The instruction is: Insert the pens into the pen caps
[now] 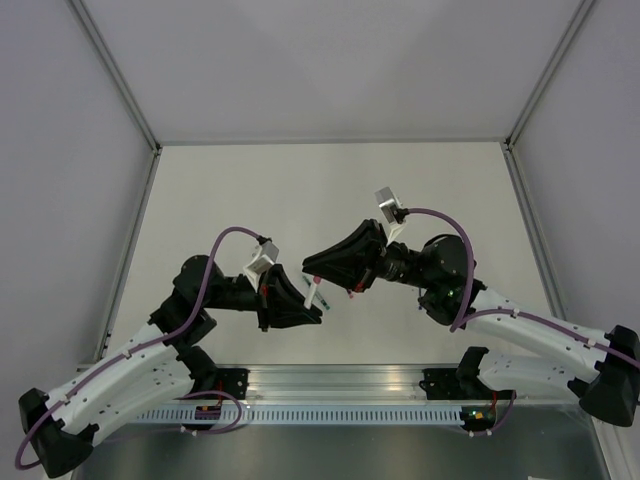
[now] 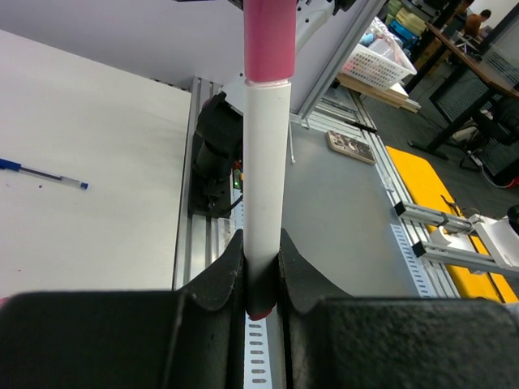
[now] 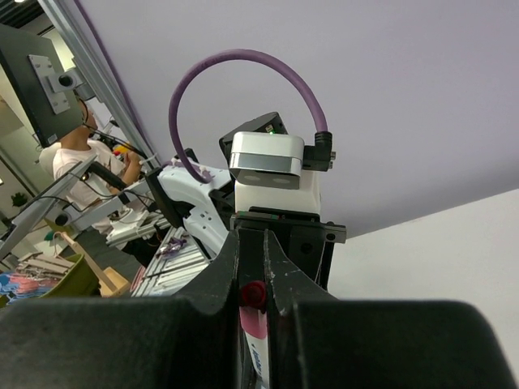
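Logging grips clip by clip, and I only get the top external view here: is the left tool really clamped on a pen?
Observer: Yes. The left wrist view shows the left tool shut on a white pen, gripped near its red end.
Operator: Is it capped?
Observer: A pink cap sits on its far end; how fully seated, I cannot tell.
Operator: And the right tool?
Observer: The right wrist view shows the right tool shut on the same pen's pink cap.
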Robot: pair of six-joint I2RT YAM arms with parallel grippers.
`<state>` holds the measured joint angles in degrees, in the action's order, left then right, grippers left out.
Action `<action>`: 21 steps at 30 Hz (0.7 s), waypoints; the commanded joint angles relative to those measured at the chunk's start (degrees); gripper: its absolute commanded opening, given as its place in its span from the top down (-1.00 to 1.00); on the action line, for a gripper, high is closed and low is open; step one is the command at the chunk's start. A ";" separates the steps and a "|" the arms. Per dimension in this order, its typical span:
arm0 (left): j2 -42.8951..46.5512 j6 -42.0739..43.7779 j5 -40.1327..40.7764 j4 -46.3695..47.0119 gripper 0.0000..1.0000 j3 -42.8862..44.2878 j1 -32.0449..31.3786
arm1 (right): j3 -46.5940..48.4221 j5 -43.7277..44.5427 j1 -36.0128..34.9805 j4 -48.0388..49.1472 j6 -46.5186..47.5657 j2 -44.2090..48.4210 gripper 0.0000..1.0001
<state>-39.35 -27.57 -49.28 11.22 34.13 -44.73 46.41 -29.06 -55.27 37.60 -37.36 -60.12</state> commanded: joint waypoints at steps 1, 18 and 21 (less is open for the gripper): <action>1.65 -0.20 14.03 11.54 0.95 6.13 1.22 | -4.40 -6.38 -6.86 -12.11 -1.05 -0.71 1.00; 2.88 0.33 12.19 6.10 0.95 10.60 1.22 | -7.65 -2.66 -13.99 -13.18 5.10 -4.40 1.00; 3.49 -0.29 11.14 6.17 0.95 11.31 1.31 | -8.53 -3.55 -14.34 -13.96 7.29 -3.17 1.00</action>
<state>-36.67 -26.48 -50.37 3.36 37.23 -45.12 43.88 -16.21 -64.18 43.11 -31.75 -60.16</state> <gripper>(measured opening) 0.180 0.139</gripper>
